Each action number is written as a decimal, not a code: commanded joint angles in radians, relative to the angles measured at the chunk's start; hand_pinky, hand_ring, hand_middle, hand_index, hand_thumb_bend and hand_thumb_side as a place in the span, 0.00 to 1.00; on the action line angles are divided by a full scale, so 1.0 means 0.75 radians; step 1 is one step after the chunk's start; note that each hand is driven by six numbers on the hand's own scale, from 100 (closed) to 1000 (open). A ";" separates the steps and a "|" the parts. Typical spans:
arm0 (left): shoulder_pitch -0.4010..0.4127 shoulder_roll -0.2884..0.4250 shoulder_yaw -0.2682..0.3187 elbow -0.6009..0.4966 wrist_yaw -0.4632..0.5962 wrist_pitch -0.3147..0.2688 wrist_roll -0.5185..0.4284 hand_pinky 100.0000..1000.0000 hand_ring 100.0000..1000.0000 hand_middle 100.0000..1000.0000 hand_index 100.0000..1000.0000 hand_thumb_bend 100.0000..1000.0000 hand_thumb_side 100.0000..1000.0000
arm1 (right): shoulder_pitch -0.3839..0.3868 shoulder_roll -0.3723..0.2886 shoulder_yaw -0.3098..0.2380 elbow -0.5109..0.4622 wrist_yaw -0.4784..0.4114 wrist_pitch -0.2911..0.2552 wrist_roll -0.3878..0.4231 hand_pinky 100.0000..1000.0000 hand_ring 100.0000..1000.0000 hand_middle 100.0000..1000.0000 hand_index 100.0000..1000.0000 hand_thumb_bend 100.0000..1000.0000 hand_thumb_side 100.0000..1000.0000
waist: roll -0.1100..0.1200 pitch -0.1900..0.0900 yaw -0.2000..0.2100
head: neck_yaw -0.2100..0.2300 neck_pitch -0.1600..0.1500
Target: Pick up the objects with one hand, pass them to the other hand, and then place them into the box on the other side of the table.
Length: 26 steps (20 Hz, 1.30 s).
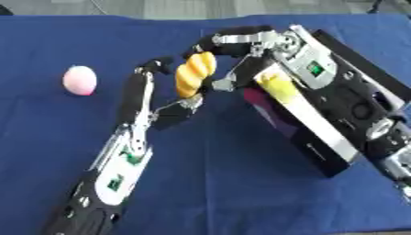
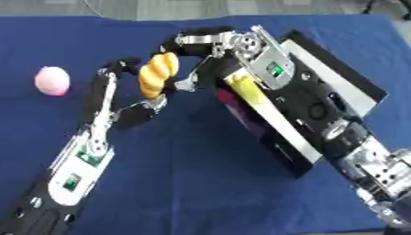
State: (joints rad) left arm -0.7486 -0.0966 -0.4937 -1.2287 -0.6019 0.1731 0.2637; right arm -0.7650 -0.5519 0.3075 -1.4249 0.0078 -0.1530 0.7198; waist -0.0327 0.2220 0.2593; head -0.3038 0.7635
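Near the cloth's (image 1: 241, 183) left edge I see a pink ball (image 1: 80, 80), lying alone and well apart from both hands.

My left arm comes up from the bottom left corner, and the left hand (image 1: 144, 98) is raised around the middle of the cloth. Its fingers reach up past the left side of a bread roll (image 1: 195, 73), orange-yellow and ridged, standing nearly upright, while the thumb comes in under the roll's lower end. I read that as a pinch on the roll, though I cannot tell exactly where the fingertips touch.

My right hand (image 2: 197, 41) comes in from the right and arches over the top of the same roll, fingers curled around its upper end. Both hands meet on the roll, which is off the cloth.

Just right of the roll, toward the right edge, lies the box (image 2: 337, 78), black with a pale strip along its near wall. Something yellow (image 1: 277, 85) shows on the pale strip, beside a dark reddish shape I cannot make out. My right forearm crosses over the box.
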 commanded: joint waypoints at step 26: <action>0.092 0.178 0.033 -0.134 0.056 0.024 0.028 0.80 0.78 0.58 0.80 0.59 0.40 | 0.093 -0.219 -0.182 -0.017 -0.163 0.091 -0.265 0.99 1.00 0.72 0.70 0.00 0.00 | 0.033 -0.100 -0.108 | -0.069 0.009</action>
State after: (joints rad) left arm -0.6686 0.0219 -0.4785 -1.3020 -0.5669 0.1866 0.2798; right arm -0.6827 -0.6751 0.1915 -1.4244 -0.1068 -0.0845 0.5345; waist -0.0192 0.1839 0.1777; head -0.3503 0.7722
